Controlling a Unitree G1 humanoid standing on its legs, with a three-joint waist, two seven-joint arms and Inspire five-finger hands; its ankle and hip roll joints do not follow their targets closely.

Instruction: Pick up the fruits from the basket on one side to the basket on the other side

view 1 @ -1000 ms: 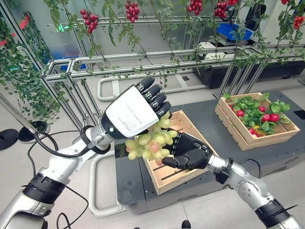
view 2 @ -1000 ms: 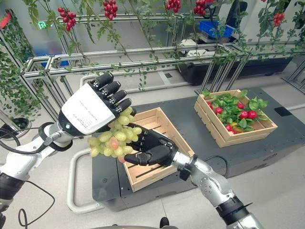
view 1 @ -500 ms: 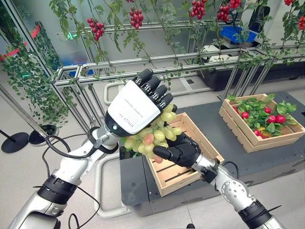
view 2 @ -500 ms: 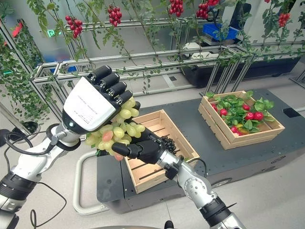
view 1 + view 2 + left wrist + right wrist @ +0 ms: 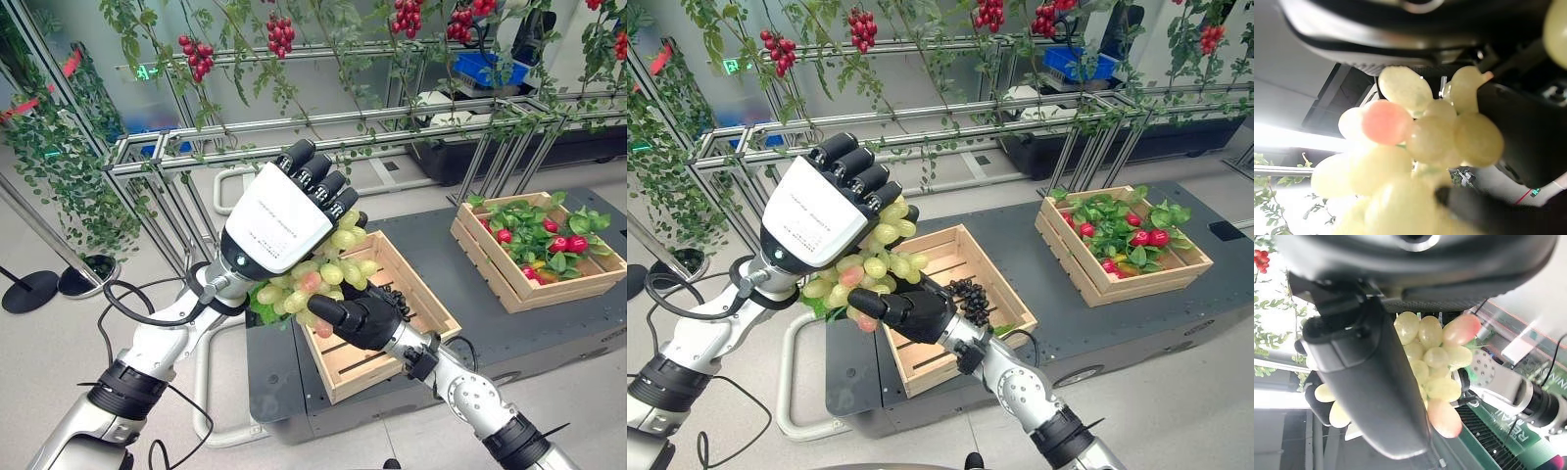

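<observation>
Dark platform (image 5: 549, 318) bearing two crates (image 5: 377, 313) (image 5: 529, 250)

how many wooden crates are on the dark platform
2. One wooden crate sits near the platform's left end, behind the green grapes the left robot hand holds. The other crate, filled with leaves and red fruit, sits toward the right.

Legible letters "REAL" on a green surface.

Bright, even light fills both eye views, with soft shadows. In the wrist views the grapes (image 5: 1415, 161) are blurred, and white glare burns behind them.
</observation>
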